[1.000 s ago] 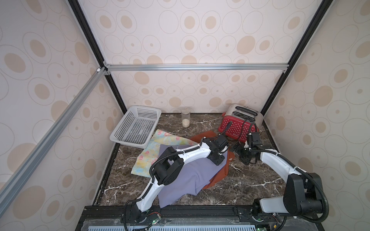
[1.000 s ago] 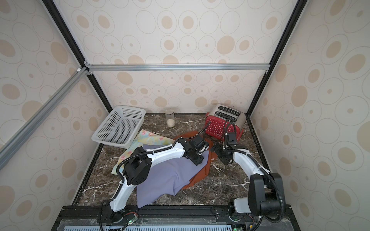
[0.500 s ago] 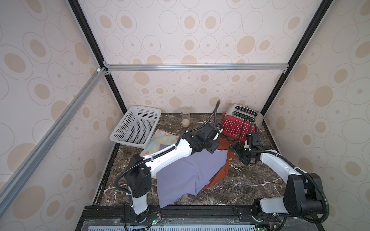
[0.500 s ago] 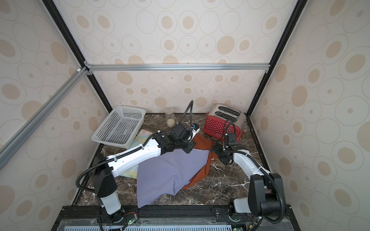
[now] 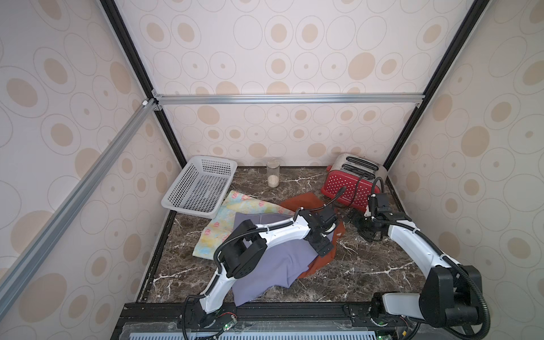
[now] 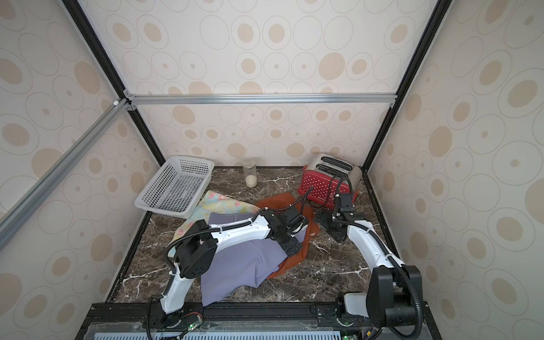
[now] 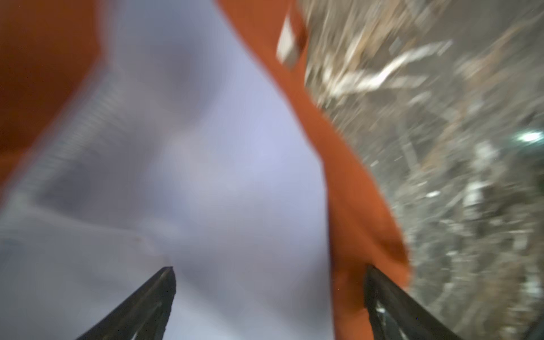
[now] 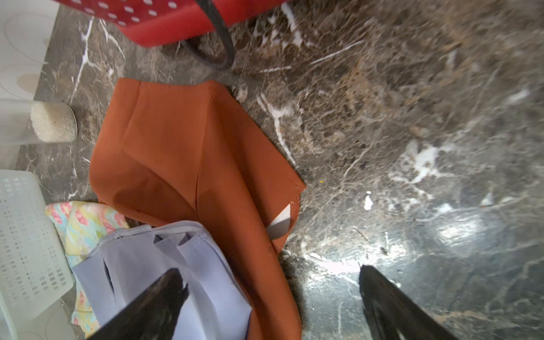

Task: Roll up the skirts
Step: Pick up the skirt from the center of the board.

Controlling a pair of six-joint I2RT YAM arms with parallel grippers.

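Note:
Three skirts lie overlapped on the marble table. The lavender skirt (image 5: 270, 265) (image 6: 241, 265) is on top, the rust-orange skirt (image 5: 303, 203) (image 8: 176, 147) pokes out behind and to its right, and the floral skirt (image 5: 235, 217) (image 8: 85, 223) lies toward the basket. My left gripper (image 5: 321, 247) (image 7: 269, 269) hangs open just over the lavender skirt's right edge, where lavender (image 7: 206, 147) meets orange (image 7: 353, 206), holding nothing. My right gripper (image 5: 357, 225) (image 8: 270, 270) stands open, low over the orange skirt's right edge and bare marble, also empty.
A white perforated basket (image 5: 200, 185) sits at the back left. A glass jar (image 5: 273, 176) with pale grains stands at the back wall. A red toaster (image 5: 350, 182) with a black cord is at the back right, close behind my right gripper. Patterned walls enclose the table.
My left arm rose toward the back with the lavender skirt's edge, then came back down over its right edge; its jaws have gone from half open to fully open. The right arm barely moved.

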